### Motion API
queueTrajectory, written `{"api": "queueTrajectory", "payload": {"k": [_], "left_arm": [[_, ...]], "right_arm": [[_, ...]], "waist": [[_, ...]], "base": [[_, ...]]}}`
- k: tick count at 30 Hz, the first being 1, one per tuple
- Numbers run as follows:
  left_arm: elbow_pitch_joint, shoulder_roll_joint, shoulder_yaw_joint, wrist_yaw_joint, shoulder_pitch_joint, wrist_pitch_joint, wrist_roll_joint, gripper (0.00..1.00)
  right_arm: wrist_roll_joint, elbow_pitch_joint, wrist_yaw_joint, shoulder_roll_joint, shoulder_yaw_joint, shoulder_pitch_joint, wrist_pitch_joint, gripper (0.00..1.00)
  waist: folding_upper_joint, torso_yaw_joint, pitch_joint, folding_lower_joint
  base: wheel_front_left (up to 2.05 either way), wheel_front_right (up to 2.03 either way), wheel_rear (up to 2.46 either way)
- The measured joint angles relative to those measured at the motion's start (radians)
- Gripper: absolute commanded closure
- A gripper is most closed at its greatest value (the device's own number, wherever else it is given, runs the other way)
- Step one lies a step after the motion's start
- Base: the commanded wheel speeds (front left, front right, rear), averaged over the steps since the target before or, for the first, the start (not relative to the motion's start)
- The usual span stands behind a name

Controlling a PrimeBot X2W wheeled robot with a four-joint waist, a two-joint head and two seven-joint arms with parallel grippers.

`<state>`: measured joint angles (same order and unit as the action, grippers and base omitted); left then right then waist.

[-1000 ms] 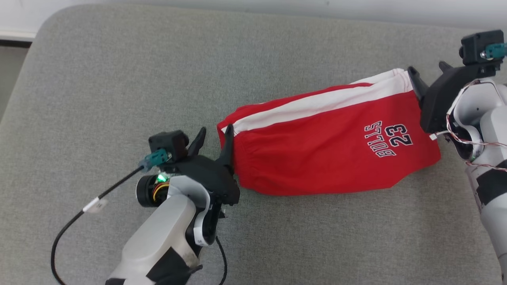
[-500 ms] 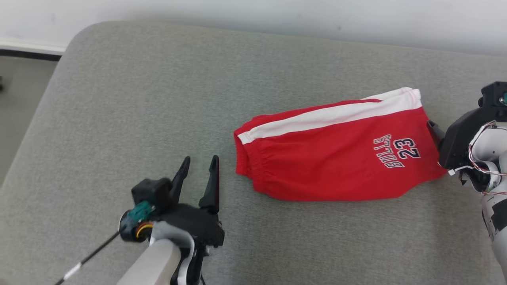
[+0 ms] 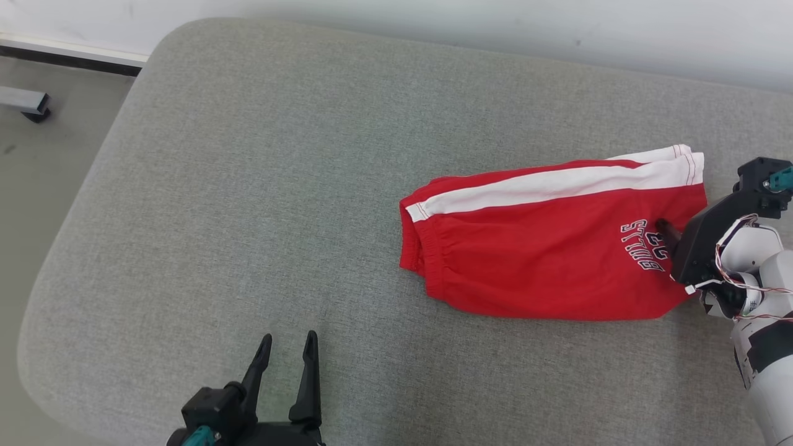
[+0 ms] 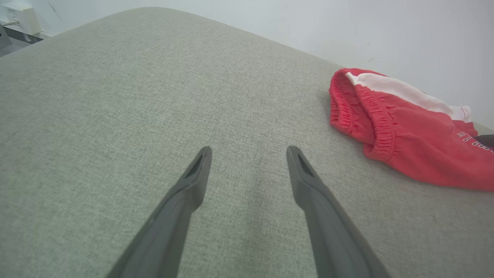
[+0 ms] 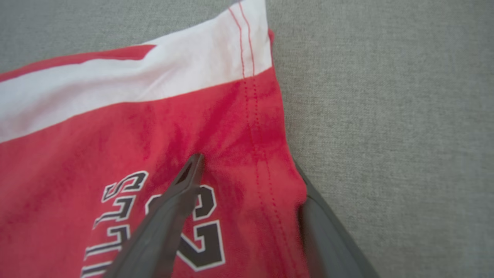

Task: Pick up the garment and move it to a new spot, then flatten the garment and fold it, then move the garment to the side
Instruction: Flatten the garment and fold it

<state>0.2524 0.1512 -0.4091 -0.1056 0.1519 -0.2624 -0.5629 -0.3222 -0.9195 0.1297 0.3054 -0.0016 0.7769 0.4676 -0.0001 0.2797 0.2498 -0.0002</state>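
If the right gripper (image 5: 249, 179) closes here, it is risking pinching one layer only and dragging the fold apart. At lower centre, the left gripper (image 3: 288, 337) is hovering spread and empty over the cushion (image 3: 248, 186). Farther off, right of centre, the garment (image 3: 545, 260) is lying flat, with the right jaws straddling its hem, unclosed.

It was a plain indoor room; home or lab could not be told. A broad grey fabric cushion (image 3: 248, 186), like a sofa seat or bed, stood against a bare white wall (image 3: 495, 25), beside a dark skirting (image 3: 68, 59), a grey floor (image 3: 37, 186) and a metal foot (image 3: 25, 102).
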Motion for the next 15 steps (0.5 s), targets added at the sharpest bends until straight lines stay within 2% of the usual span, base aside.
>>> {"api": "queueTrajectory", "payload": {"k": [1, 2, 3, 5, 10, 15], "left_arm": [[-0.004, -0.005, 0.006, 0.003, -0.010, 0.000, 0.009, 0.00], [-0.008, -0.011, 0.014, 0.009, -0.017, 0.000, 0.013, 0.00], [-0.010, -0.015, 0.021, 0.011, -0.024, 0.000, 0.018, 0.00], [-0.011, -0.020, 0.031, 0.019, -0.034, 0.000, 0.028, 0.00], [-0.011, -0.033, 0.056, 0.035, -0.045, 0.000, 0.047, 0.00], [-0.008, -0.043, 0.075, 0.048, -0.052, 0.000, 0.067, 0.00]], "right_arm": [[0.004, -0.004, -0.001, -0.002, 0.000, 0.000, 0.000, 0.00], [0.009, -0.010, -0.001, -0.002, -0.003, 0.000, 0.000, 0.07], [0.012, -0.015, -0.001, -0.003, -0.005, 0.001, 0.000, 0.51], [0.021, -0.023, -0.001, -0.007, -0.006, 0.002, -0.002, 1.00], [0.059, -0.037, 0.003, -0.010, -0.016, 0.005, -0.044, 1.00], [0.137, -0.045, 0.003, 0.024, -0.063, 0.004, -0.085, 1.00]], "waist": [[0.0000, 0.003, -0.001, 0.0000], [0.0000, 0.005, -0.002, 0.0000], [0.0000, 0.007, -0.004, 0.0000], [0.0000, 0.010, -0.006, 0.0000], [0.0000, 0.009, -0.010, 0.0002], [0.0001, -0.001, -0.025, 0.0003]], "base": [[0.00, 0.00, 0.00], [0.00, 0.00, 0.00], [0.00, 0.00, 0.00], [0.00, 0.00, 0.00], [0.00, 0.00, 0.00], [0.00, 0.00, 0.00]]}}
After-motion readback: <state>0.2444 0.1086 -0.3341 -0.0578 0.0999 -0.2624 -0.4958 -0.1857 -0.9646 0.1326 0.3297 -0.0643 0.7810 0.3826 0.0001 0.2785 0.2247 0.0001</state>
